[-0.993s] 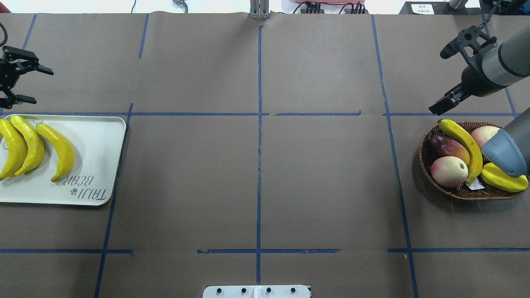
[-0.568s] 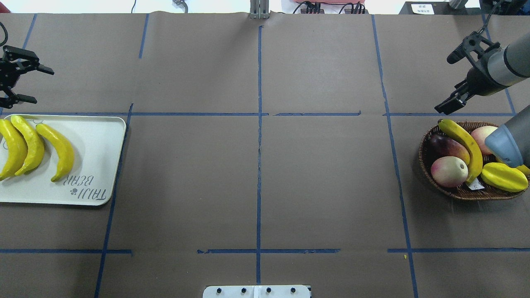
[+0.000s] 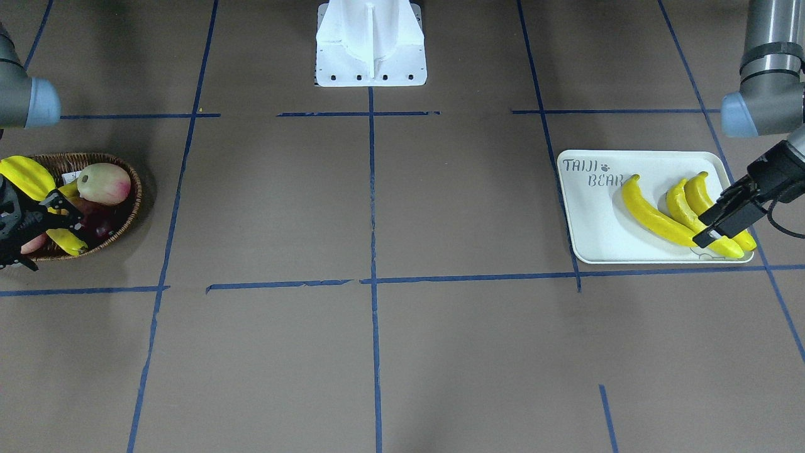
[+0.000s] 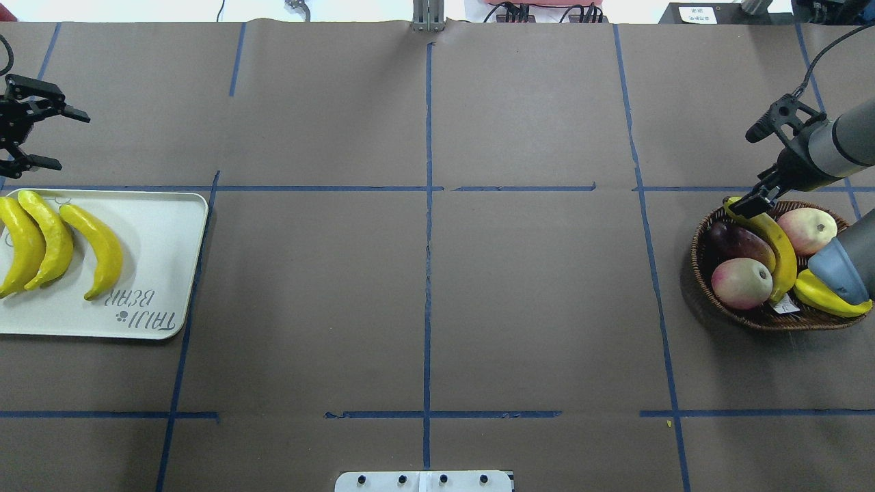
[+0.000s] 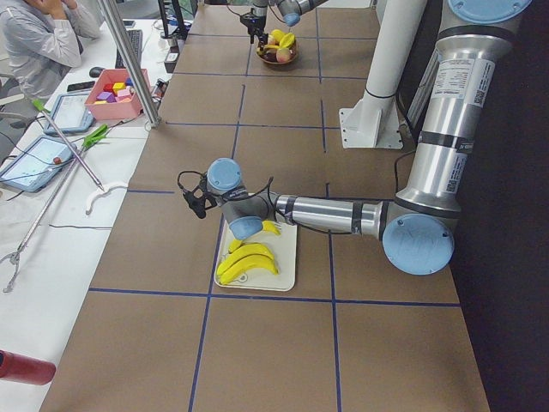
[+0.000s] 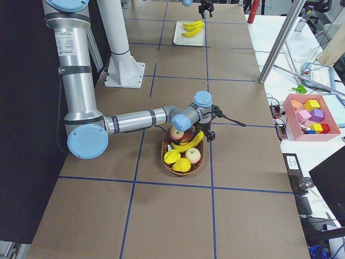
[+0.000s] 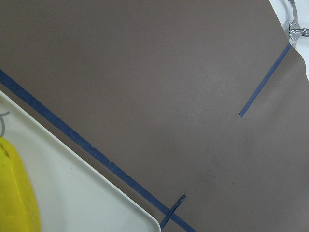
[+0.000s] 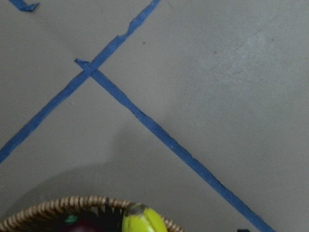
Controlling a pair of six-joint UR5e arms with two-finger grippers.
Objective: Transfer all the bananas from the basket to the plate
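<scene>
Brown paper-covered counter (image 4: 424,307) with a blue tape grid. The white TAIJI BEAR tray (image 4: 157,225) sits at the opposite end from the basket (image 4: 765,320), way over on the robot's left. It's carrying three bananas (image 4: 96,249) side by side. The basket is dark wicker and sits at the robot's right end.

The right tool (image 4: 745,171) hangs at the basket's far rim with its jaws spread wide and empty. From overhead, one finger (image 4: 745,203) lines up with the stem end of the fourth banana (image 4: 776,242); can't tell if it's actually touching. The left tool (image 4: 72,141) is also wide and empty, well apart from the basket, down at the tray's end.

The fourth banana lies across the middle of the basket on top of the other fruit. Also in there:
- a yellow starfruit (image 4: 820,297) at the near side, partly hidden under the right arm (image 4: 837,266)
- two pink-white peaches (image 4: 742,283), one on either side of the banana
- a dark purple fruit (image 4: 735,242) on the tray-facing side
</scene>
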